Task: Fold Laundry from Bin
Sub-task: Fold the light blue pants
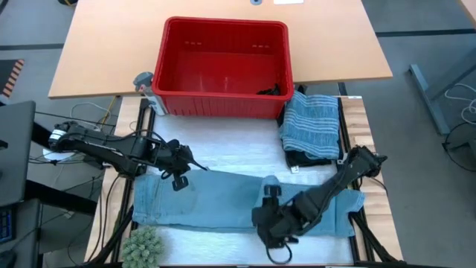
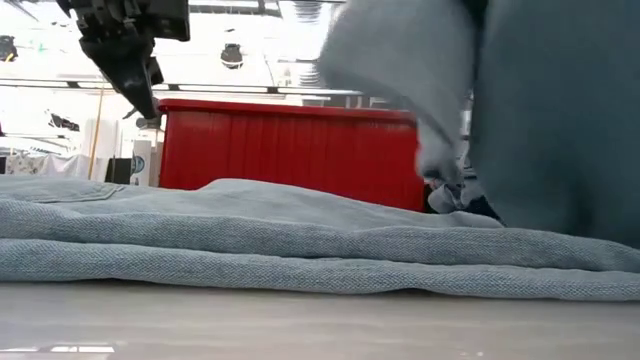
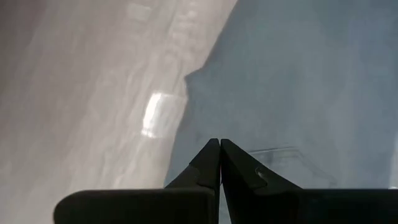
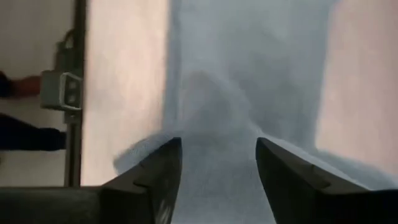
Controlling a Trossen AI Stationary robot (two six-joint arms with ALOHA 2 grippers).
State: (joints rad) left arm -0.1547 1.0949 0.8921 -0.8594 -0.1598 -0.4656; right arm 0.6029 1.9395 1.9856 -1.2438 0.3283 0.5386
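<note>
Bin (image 1: pixel 223 71) sits at the table's (image 1: pixel 89 67) far side. Folded stack (image 1: pixel 312 126) lies just right of the bin. Jeans (image 1: pixel 208 197) lie spread across the near side, a plant (image 1: pixel 143 246) at their left near corner.

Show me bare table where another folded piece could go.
Free: the pale strip between the bin and the jeans, left of the striped stack. Crowded: the front, where the jeans span the width under both arms, with a green ball at the left corner.
</note>
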